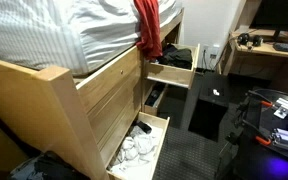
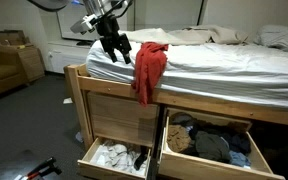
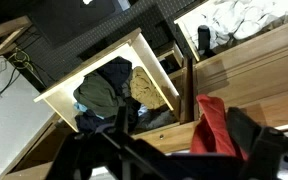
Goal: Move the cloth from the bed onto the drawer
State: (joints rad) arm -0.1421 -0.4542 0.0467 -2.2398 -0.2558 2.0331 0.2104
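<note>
The jaws of the gripper (image 2: 115, 47) stood open and empty, just beside the cloth (image 2: 149, 68). The cloth hung over the side of the bed (image 2: 114, 105), above two open drawers (image 2: 109, 172). We judged two risks. A shallow pinch on limp fabric could slip, dropping it into a drawer. A deep pinch could catch the bedding (image 2: 224, 60) and drag it along.
</note>
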